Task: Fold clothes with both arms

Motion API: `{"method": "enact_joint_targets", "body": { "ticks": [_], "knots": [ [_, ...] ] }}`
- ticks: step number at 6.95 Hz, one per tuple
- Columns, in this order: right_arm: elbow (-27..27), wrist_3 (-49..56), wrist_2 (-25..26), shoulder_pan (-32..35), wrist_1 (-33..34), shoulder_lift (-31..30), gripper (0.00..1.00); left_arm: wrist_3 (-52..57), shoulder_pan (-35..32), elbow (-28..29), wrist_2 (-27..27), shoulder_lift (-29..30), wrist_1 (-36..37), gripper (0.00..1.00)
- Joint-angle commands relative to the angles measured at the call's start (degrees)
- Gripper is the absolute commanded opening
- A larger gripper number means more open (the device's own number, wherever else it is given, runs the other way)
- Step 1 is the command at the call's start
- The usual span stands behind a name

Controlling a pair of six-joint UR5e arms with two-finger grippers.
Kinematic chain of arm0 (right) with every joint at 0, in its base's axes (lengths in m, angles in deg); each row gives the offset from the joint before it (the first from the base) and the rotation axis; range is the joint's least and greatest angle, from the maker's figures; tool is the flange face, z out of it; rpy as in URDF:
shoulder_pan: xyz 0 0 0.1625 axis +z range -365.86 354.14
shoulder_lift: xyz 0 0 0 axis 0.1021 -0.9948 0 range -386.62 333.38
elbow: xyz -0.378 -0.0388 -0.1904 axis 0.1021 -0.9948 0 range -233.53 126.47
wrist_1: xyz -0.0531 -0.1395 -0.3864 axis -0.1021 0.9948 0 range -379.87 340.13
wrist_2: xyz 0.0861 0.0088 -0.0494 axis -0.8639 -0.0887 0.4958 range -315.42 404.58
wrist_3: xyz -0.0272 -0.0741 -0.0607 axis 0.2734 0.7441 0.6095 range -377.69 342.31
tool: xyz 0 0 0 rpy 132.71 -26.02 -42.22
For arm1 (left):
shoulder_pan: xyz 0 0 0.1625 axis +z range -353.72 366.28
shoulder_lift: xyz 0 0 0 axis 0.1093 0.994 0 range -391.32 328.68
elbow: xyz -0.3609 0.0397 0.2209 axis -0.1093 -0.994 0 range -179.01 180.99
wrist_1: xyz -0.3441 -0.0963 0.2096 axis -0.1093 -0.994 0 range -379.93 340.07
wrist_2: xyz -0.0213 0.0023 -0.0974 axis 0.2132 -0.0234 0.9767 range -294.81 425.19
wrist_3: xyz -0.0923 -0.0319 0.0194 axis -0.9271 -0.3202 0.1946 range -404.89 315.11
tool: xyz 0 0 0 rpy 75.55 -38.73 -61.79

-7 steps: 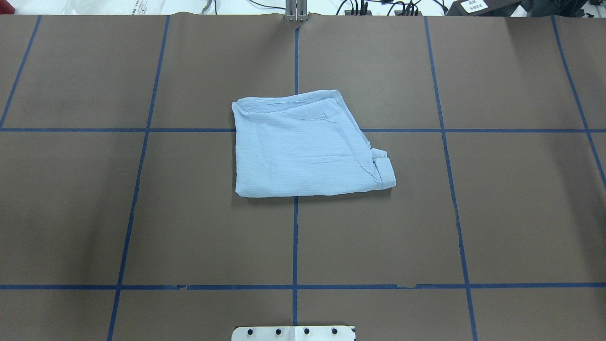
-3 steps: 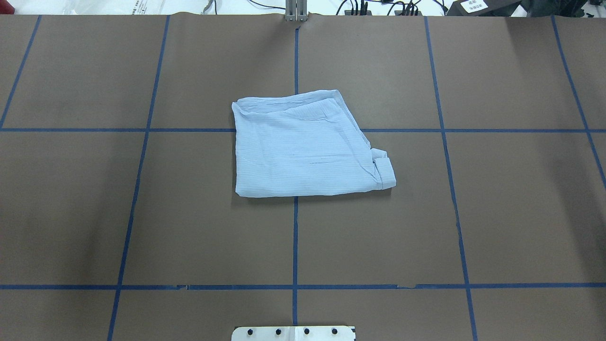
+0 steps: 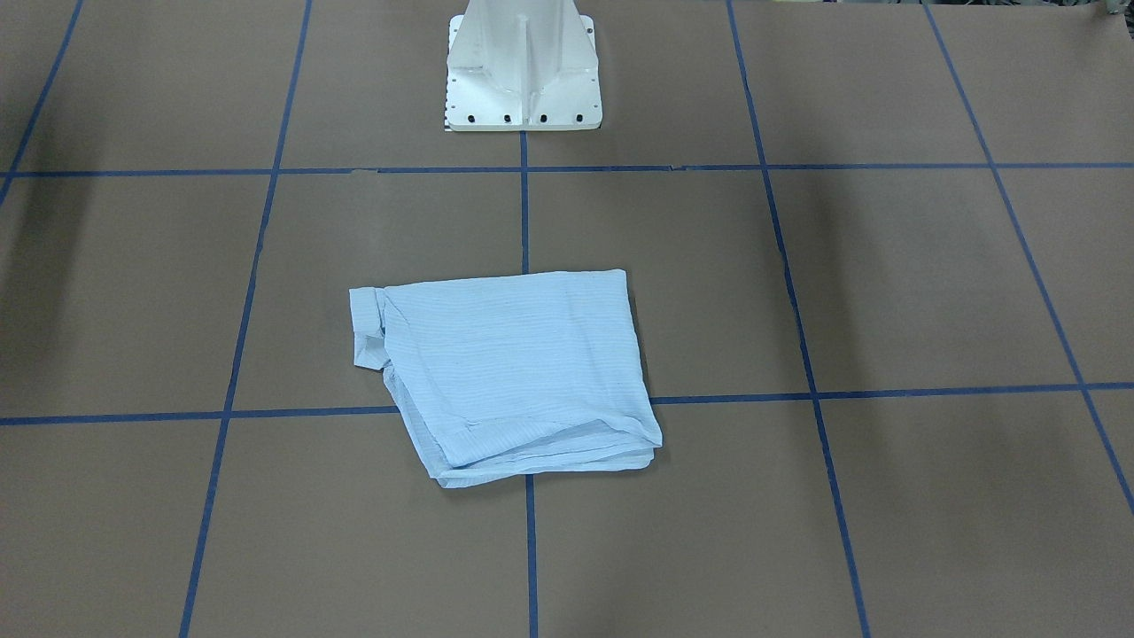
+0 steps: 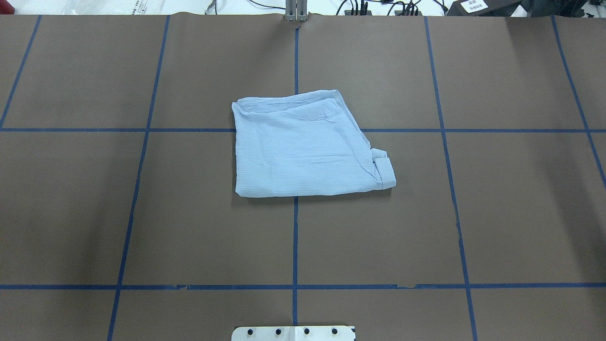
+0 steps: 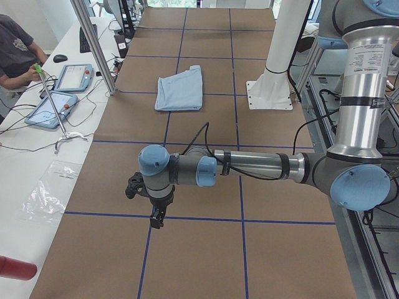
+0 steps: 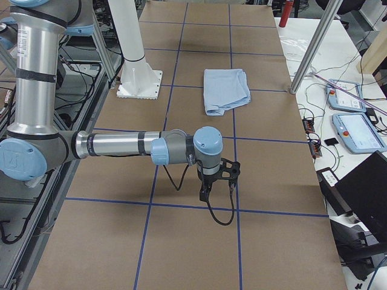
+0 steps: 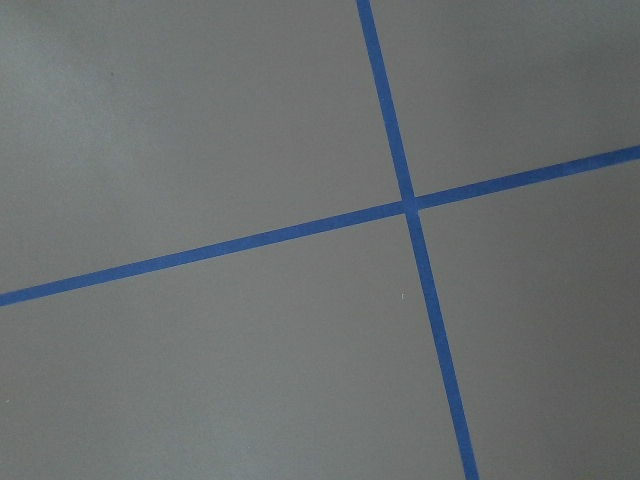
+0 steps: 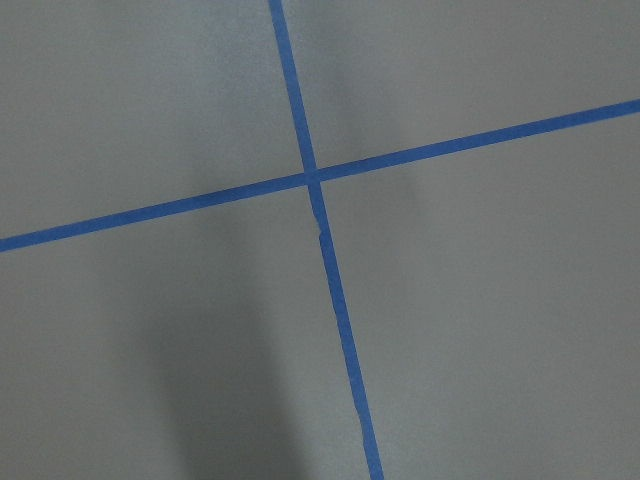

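The light-blue shirt lies folded into a compact, roughly square bundle at the table's middle, with a small cuff sticking out at its right side. It also shows in the front-facing view and both side views. Both arms are drawn back far from it. The left gripper hangs pointing down over a tape crossing near the table's left end. Over a crossing near the right end, the right gripper does the same. Whether either is open or shut I cannot tell. Both wrist views hold only brown table and blue tape.
The white pedestal base stands at the robot's edge of the table. A side bench holds teach pendants, cables and a metal post, with a seated person beside it. A red can lies near the left end.
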State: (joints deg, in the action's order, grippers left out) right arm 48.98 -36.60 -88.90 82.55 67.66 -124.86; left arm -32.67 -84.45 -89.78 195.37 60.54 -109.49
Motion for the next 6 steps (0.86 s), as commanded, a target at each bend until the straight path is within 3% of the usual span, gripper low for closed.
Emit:
{"method": "enact_joint_targets", "body": {
  "ticks": [1,3,4,5,6],
  "knots": [
    [0.0,0.1,-1.2,-0.1,0.3,0.0,1.00,0.1,0.0,0.0,0.1,0.0,-0.1,1.00],
    [-0.1,-0.1,-1.3,-0.1,0.2,0.0,1.00,-0.2,0.0,0.0,1.6,0.1,0.0,1.00],
    [-0.1,-0.2,-1.3,-0.1,0.1,0.0,1.00,-2.9,0.0,0.0,5.3,0.2,0.3,1.00],
    [-0.1,-0.2,-1.3,-0.1,0.1,0.0,1.00,-10.4,0.0,-0.6,5.6,0.6,0.3,1.00],
    [-0.1,-0.2,-1.3,-0.1,0.1,0.0,1.00,-11.0,0.0,-0.8,5.7,0.5,0.3,1.00]
  ]
}}
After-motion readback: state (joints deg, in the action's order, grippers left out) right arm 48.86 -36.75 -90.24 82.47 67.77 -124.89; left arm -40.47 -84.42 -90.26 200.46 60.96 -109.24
